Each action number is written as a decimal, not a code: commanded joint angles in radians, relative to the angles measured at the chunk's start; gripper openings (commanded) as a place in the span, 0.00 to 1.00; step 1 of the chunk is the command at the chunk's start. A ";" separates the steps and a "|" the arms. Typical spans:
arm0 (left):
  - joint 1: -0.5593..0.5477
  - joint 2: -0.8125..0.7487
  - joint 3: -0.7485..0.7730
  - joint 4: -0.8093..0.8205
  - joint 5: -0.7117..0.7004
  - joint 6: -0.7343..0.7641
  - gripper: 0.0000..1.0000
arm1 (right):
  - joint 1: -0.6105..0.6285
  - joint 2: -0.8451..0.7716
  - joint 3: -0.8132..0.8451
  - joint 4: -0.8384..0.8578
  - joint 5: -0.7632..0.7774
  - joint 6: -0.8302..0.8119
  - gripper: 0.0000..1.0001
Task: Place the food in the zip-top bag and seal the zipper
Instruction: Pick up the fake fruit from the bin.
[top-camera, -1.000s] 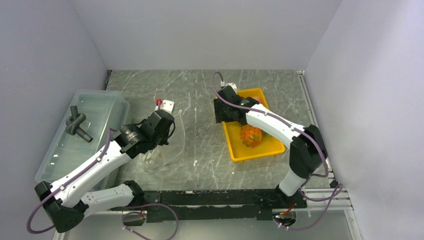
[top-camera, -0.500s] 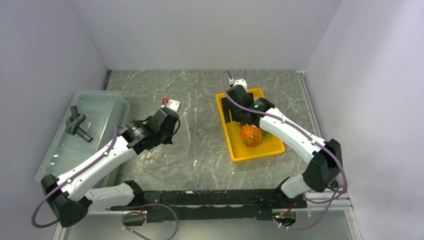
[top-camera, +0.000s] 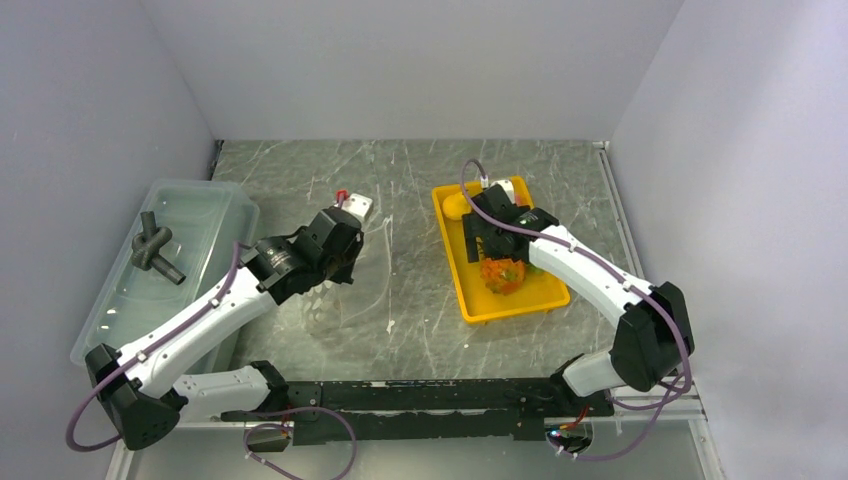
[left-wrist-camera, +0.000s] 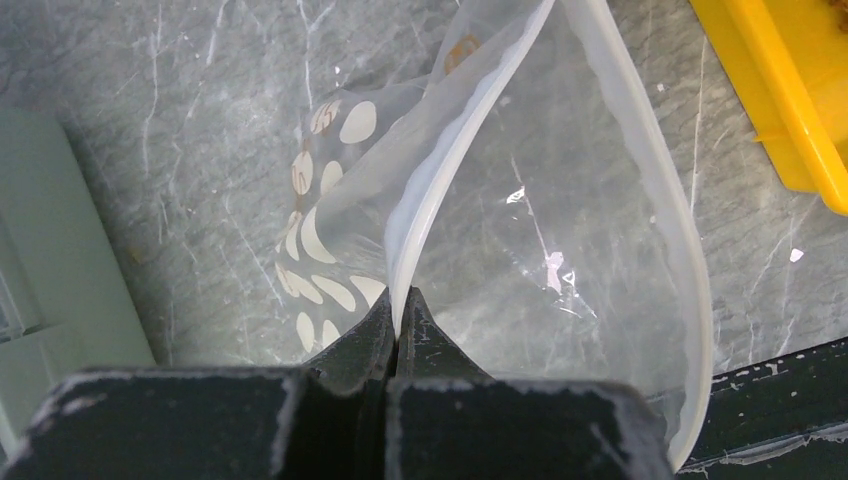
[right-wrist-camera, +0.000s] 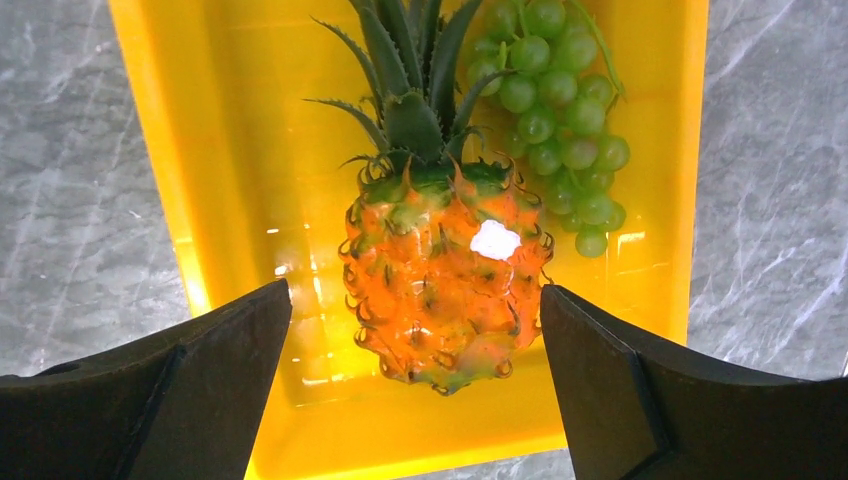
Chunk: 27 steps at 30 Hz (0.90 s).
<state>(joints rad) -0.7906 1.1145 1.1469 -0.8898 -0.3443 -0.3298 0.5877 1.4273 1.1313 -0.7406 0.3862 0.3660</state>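
The zip-top bag (left-wrist-camera: 540, 230) is clear with white dots, and its mouth gapes open above the table. My left gripper (left-wrist-camera: 397, 300) is shut on the whitish zipper (left-wrist-camera: 440, 190) strip of one mouth edge and holds the bag (top-camera: 322, 305) up. My right gripper (right-wrist-camera: 412, 292) is open wide, one finger on each side of the orange pineapple (right-wrist-camera: 445, 280) without touching it. The pineapple lies in the yellow tray (right-wrist-camera: 240, 120) beside a green grape bunch (right-wrist-camera: 560, 130). From above, the right gripper (top-camera: 490, 245) hovers over the pineapple (top-camera: 503, 272). A yellow round fruit (top-camera: 455, 205) sits at the tray's far end.
A translucent lidded bin (top-camera: 205, 215) stands at the left with a dark cross-shaped piece (top-camera: 155, 250) on it. The yellow tray (top-camera: 470, 318) lies right of centre. Grey walls close in three sides. A black rail (top-camera: 440, 395) runs along the near edge.
My right gripper has moved right over the tray to above the pineapple and opened wider. My left gripper has carried the bag's mouth a little to the right and farther back.
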 joint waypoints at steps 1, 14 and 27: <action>0.003 -0.025 -0.030 0.057 0.021 0.026 0.00 | -0.035 -0.013 -0.029 0.073 -0.033 -0.002 1.00; 0.002 -0.069 -0.060 0.046 0.009 0.018 0.00 | -0.103 0.069 -0.057 0.148 -0.114 -0.013 1.00; 0.003 -0.100 -0.065 0.033 -0.007 0.010 0.00 | -0.138 0.182 -0.025 0.184 -0.142 -0.034 1.00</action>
<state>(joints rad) -0.7906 1.0431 1.0828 -0.8734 -0.3382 -0.3187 0.4583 1.5780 1.0779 -0.5911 0.2596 0.3477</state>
